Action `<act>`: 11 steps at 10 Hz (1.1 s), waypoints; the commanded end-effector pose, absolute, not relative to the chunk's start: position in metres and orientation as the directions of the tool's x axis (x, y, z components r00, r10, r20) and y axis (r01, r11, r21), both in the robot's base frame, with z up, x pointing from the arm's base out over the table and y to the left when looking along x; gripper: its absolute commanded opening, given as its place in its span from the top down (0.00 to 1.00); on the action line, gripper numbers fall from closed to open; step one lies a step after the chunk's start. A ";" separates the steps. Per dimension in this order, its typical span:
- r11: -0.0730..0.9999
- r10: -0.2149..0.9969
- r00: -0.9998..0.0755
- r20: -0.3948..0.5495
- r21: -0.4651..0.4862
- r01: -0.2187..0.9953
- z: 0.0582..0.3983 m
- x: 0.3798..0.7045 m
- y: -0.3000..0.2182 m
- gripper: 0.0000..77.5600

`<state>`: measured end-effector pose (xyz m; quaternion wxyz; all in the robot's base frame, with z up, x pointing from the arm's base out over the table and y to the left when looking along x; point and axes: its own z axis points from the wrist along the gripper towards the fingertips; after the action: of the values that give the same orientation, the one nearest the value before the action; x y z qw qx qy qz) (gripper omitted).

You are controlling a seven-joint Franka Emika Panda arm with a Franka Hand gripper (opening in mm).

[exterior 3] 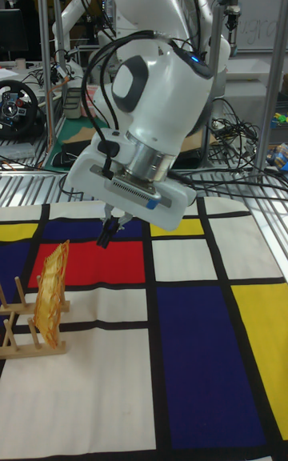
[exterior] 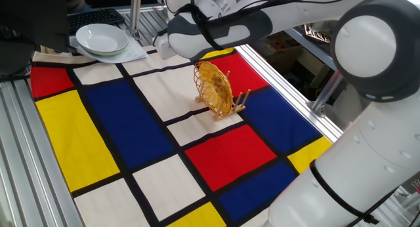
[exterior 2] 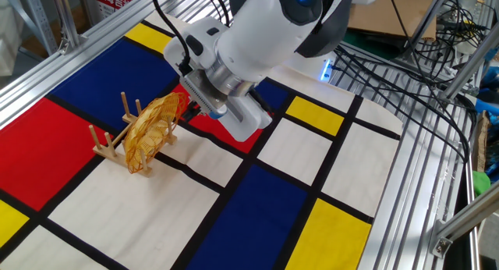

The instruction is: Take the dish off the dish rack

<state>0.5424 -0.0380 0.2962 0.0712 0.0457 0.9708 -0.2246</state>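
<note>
The dish (exterior: 215, 89) is a golden-yellow woven plate standing on edge in the dish rack (exterior: 240, 100), a small light-wood rack with upright pegs. The other fixed view shows the dish (exterior 2: 153, 132) leaning in the rack (exterior 2: 109, 145), and so does the tall view, with the dish (exterior 3: 50, 293) in the rack (exterior 3: 18, 331). My gripper (exterior 2: 193, 108) hangs just beside the dish's upper rim. In the tall view the gripper (exterior 3: 108, 234) is apart from the dish, above and to its right. Its dark fingers are small and partly hidden, so their gap does not show.
Stacked white bowls (exterior: 102, 39) sit on a paper at the far corner of the checkered cloth (exterior: 125, 122). Aluminium rails (exterior 2: 405, 184) border the table. Cables (exterior 2: 405, 59) lie beyond the rail.
</note>
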 end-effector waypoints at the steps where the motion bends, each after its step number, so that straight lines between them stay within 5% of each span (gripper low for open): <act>1: 0.871 0.022 -0.986 -0.163 -0.482 0.100 0.297 0.543 -0.039 1.00; 11: 0.839 -0.044 -0.984 -0.174 -0.541 0.058 0.273 0.559 -0.075 1.00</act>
<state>0.5550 -0.0667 0.2776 0.0861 0.0106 0.9555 -0.2820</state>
